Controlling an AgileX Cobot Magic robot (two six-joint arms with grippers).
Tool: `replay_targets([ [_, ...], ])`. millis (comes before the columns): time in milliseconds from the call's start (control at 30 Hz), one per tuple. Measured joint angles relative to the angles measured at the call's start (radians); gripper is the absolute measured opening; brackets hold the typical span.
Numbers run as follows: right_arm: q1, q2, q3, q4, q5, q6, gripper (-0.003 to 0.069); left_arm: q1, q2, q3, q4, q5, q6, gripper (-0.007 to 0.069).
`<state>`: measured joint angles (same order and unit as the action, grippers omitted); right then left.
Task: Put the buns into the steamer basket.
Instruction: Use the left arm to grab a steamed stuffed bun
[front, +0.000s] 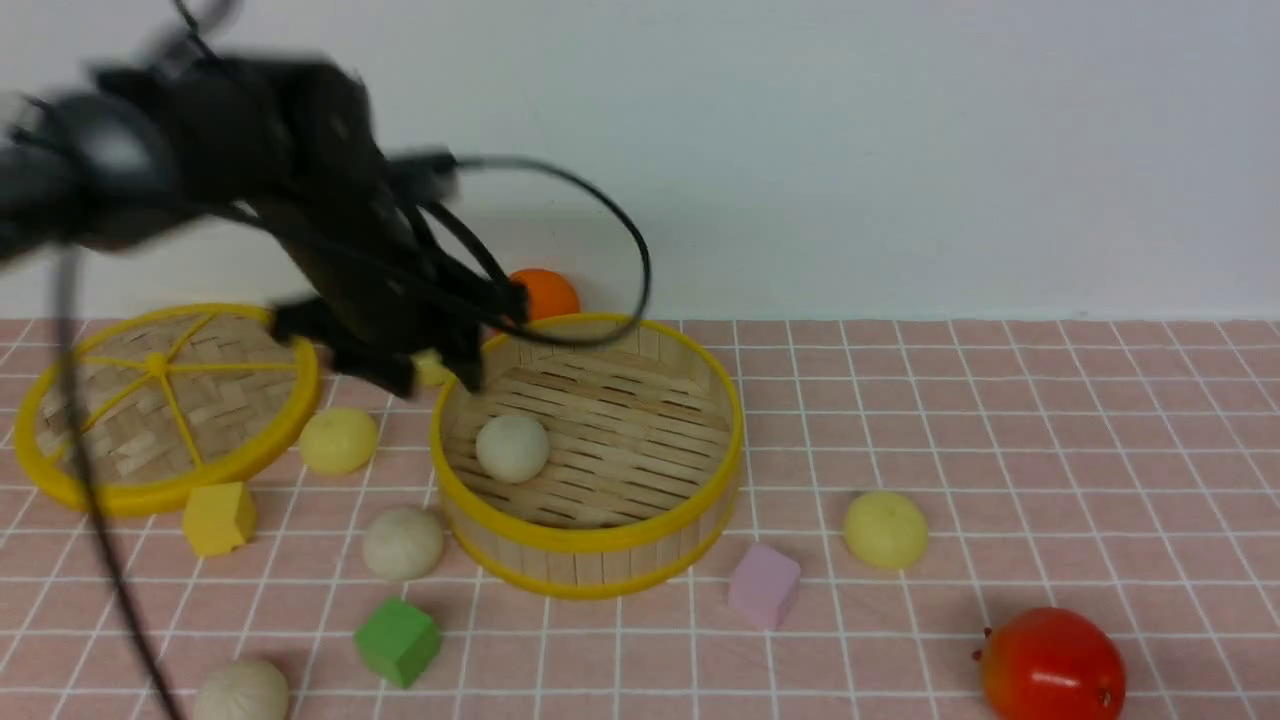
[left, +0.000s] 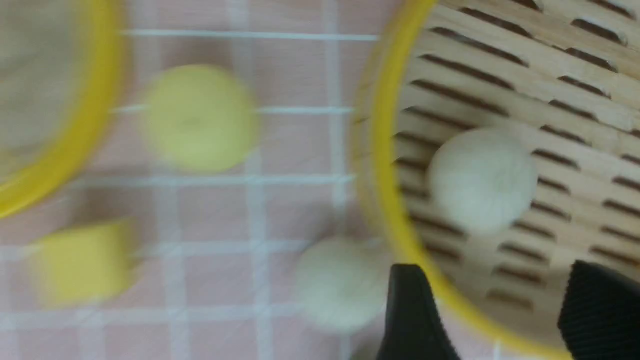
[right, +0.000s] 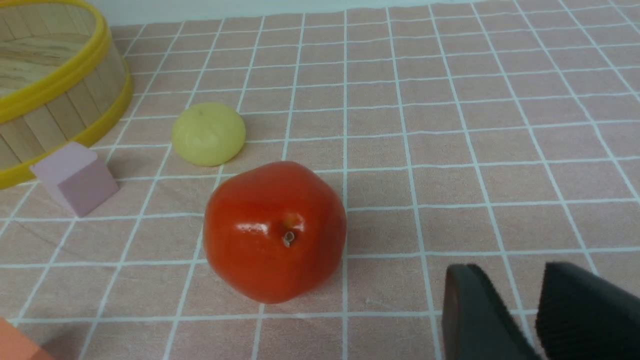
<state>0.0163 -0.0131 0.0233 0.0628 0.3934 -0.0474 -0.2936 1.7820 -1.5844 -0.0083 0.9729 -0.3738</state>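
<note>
1 off-white bun (front: 512, 447) is being left lying in the steamer basket (front: 590, 545) right below the left gripper (left: 500, 274), jaws spread & empty, while 5 other buns are being left outside, e.g. a pale yellow bun (right: 208, 134) ahead of the right gripper (right: 515, 280), also being held unclenched w/ nothing btwn.

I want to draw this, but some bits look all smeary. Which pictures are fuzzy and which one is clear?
Front view: the left arm is smeared, but the steamer basket and the white bun inside it look fairly sharp. Left wrist view: everything is fuzzy, like the pale yellow bun and yellow block. Right wrist view: clear, with small shiny glare spots on the red fruit.
</note>
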Motion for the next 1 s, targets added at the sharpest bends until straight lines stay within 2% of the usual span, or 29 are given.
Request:
replay_targets([
  [67, 0.000, 0.000, 0.000, 0.000, 0.000, 0.000, 0.0239, 0.005, -0.072, 0.032, 0.025, 0.019, -0.022, 0.0447],
  [233, 0.000, 0.000, 0.000, 0.000, 0.000, 0.000, 0.0239, 0.011, -0.296, 0.343, 0.087, 0.004, -0.125, 0.0429],
  [400, 0.000, 0.000, 0.000, 0.000, 0.000, 0.000, 0.0239, 0.011, -0.351, 0.592, 0.111, -0.074, -0.218, 0.0385],
  [533, 0.000, 0.000, 0.000, 0.000, 0.000, 0.000, 0.0239, 0.017, -0.320, 0.669, 0.110, -0.120, -0.242, 0.0354],
  [733, 0.000, 0.000, 0.000, 0.000, 0.000, 0.000, 0.0239, 0.096, -0.270, 0.678, 0.064, -0.175, -0.219, 0.0346],
  [833, 0.000, 0.000, 0.000, 0.000, 0.000, 0.000, 0.0239, 0.160, -0.261, 0.678, 0.008, -0.183, -0.157, 0.0344],
  [1000, 0.000, 0.000, 0.000, 0.000, 0.000, 0.000, 0.0239, 0.170, -0.255, 0.678, -0.089, -0.201, -0.096, 0.0344],
])
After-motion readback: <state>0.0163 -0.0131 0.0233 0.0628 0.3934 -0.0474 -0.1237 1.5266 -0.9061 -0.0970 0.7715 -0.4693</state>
